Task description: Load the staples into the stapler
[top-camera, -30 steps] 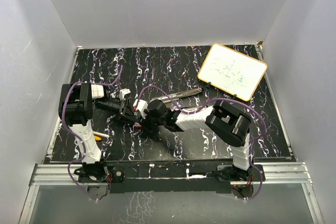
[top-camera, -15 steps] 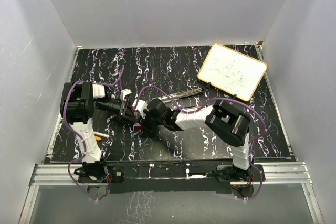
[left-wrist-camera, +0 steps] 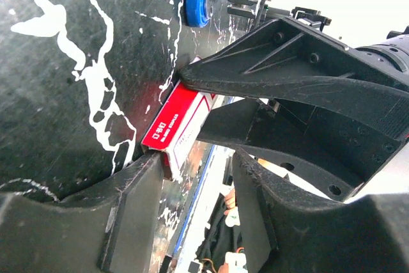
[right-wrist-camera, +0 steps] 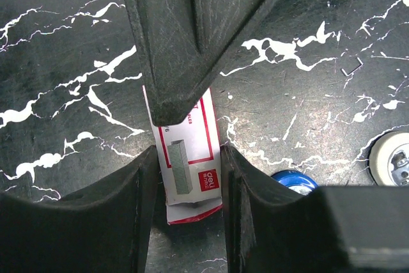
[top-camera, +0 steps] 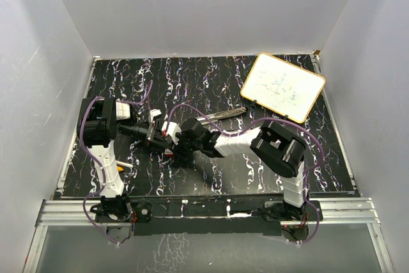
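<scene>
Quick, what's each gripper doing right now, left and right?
Left gripper: open, jaws straddling the staple box end, not clamped.
Right gripper: shut on the staple box.
</scene>
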Robot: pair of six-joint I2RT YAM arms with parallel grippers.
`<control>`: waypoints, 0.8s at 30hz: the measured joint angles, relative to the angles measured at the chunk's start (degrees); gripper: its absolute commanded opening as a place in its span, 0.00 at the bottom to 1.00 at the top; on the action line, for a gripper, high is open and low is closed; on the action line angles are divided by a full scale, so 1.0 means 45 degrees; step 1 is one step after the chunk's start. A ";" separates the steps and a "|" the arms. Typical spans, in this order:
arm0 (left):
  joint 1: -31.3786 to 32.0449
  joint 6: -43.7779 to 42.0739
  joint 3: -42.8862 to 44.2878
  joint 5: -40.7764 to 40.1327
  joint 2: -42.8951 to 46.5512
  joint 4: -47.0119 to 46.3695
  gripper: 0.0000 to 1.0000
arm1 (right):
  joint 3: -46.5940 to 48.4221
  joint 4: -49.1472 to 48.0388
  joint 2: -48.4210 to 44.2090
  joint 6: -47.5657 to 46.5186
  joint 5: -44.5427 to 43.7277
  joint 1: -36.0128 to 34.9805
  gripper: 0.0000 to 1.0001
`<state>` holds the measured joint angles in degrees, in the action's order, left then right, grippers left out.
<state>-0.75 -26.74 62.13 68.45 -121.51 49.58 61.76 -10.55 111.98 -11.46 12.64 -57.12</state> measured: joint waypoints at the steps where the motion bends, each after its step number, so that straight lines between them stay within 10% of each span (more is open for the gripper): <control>1: 0.0053 0.0044 0.0000 0.0034 0.0000 -0.0039 0.47 | 0.0000 0.0005 0.0000 -0.0058 0.0078 0.0029 0.40; 24: 0.0714 0.0476 -0.0117 0.0010 0.0908 -0.0340 0.73 | -0.0636 -0.0476 -0.0257 -0.1005 0.1481 0.0709 0.36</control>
<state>2.46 -24.60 61.60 68.49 -117.43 48.05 58.89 -12.69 110.83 -15.99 19.31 -53.93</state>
